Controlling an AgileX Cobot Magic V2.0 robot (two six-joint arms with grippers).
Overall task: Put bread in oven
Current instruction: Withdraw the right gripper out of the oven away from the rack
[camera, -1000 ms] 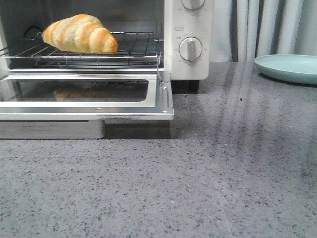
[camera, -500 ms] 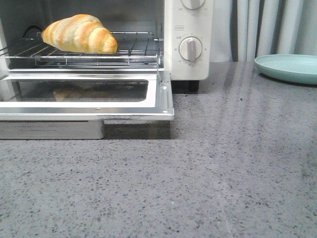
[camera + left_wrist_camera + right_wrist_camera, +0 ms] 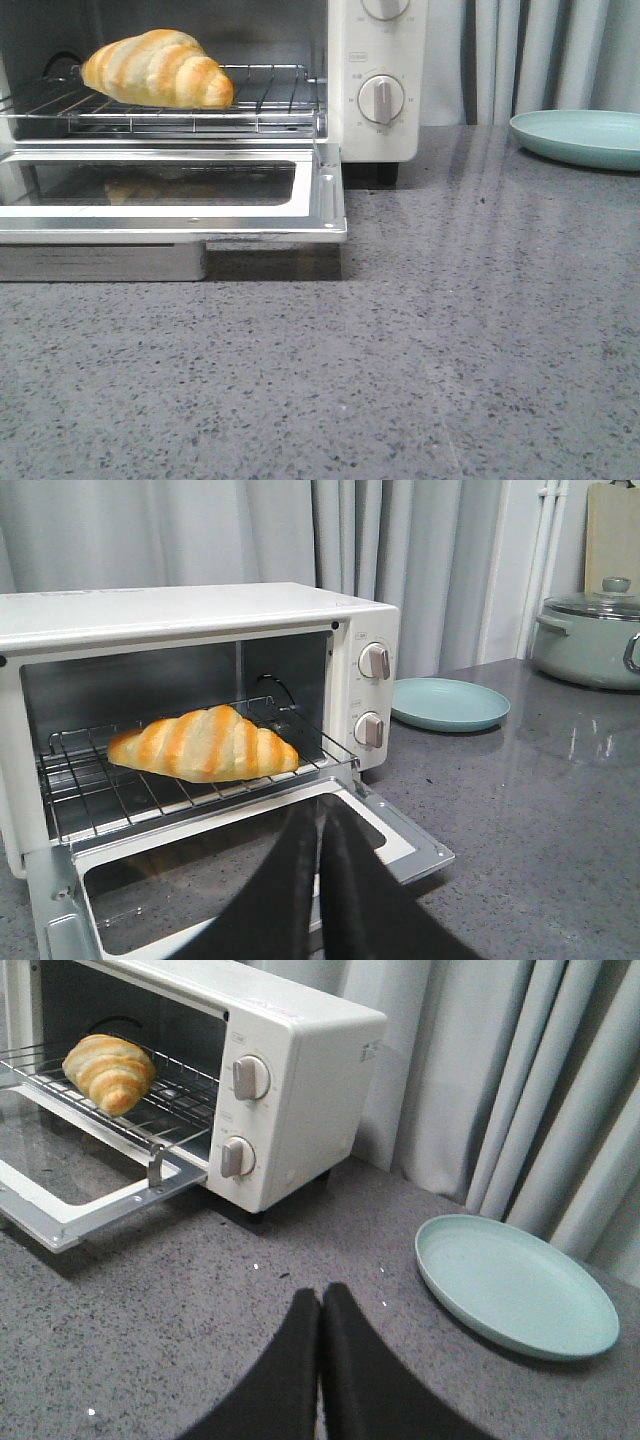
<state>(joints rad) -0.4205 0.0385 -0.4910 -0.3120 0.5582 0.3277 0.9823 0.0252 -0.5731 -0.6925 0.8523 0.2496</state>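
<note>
The bread (image 3: 158,68), a golden roll with pale stripes, lies on the wire rack inside the white oven (image 3: 375,135). The oven door (image 3: 330,205) hangs open, flat and forward. The bread also shows in the left wrist view (image 3: 205,745) and the right wrist view (image 3: 108,1072). My left gripper (image 3: 319,810) is shut and empty, above the open door (image 3: 420,850), short of the bread. My right gripper (image 3: 320,1295) is shut and empty above the grey counter, right of the oven (image 3: 300,1110). Neither gripper shows in the front view.
A pale green plate (image 3: 580,137) sits on the counter to the right of the oven, also in the right wrist view (image 3: 515,1285). A lidded grey-green pot (image 3: 590,640) stands farther right. Curtains hang behind. A metal tray (image 3: 100,262) lies under the door.
The front view has shifted slightly; the oven and plate sit a few pixels further left. The bread stays on the rack.
</note>
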